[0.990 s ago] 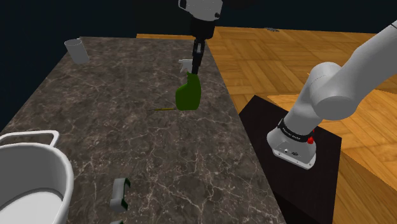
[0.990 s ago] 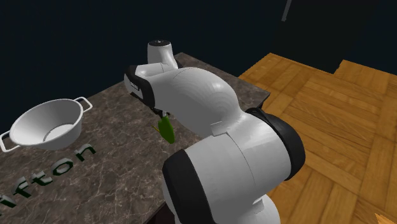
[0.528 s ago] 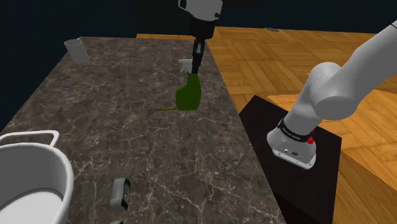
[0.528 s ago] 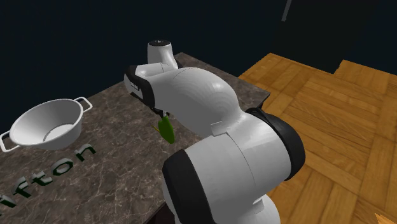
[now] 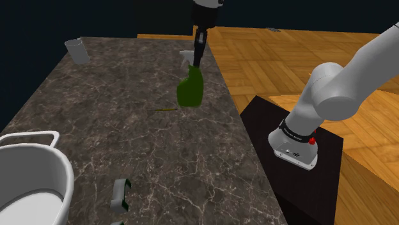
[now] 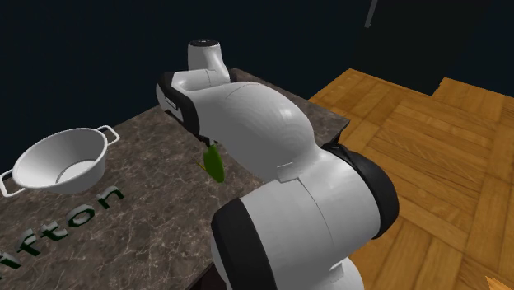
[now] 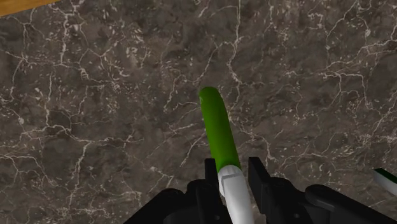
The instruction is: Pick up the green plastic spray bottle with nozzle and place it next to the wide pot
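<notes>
Above the counter (image 5: 115,128), near its edge on the side of the stand (image 5: 262,128), hangs the green spray bottle (image 5: 190,88), apparently clear of the stone; the gripper (image 5: 197,56) pinches it by its white nozzle (image 5: 187,61), body dangling below, probably because that neck is the narrowest hold; the wide pot (image 5: 45,185) sits well apart by the opposite edge, so a carry across remains; a grey cup (image 5: 77,51) stands at a far corner.

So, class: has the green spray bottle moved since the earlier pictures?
Yes. The green spray bottle, clamped in the gripper, has risen away from the dark counter.
</notes>
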You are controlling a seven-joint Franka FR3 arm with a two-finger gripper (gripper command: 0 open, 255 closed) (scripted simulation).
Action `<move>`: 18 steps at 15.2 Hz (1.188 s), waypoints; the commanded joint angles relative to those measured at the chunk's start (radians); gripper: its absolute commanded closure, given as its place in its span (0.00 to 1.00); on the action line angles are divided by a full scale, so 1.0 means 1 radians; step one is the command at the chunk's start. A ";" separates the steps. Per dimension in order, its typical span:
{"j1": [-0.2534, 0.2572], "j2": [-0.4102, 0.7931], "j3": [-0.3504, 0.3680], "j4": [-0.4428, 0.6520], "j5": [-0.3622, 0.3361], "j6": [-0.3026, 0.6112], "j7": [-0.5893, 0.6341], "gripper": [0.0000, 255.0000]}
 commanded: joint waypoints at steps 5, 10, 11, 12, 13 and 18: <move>-0.003 -0.006 -0.006 0.075 -0.005 -0.080 0.004 1.00; -0.004 -0.006 -0.009 0.141 -0.008 -0.147 0.008 1.00; -0.005 -0.005 -0.009 0.155 -0.009 -0.161 0.009 1.00; -0.005 -0.005 -0.010 0.169 -0.009 -0.174 0.010 1.00; -0.005 -0.004 -0.010 0.184 -0.010 -0.187 0.011 1.00; -0.007 0.005 -0.013 0.258 -0.013 -0.254 0.017 1.00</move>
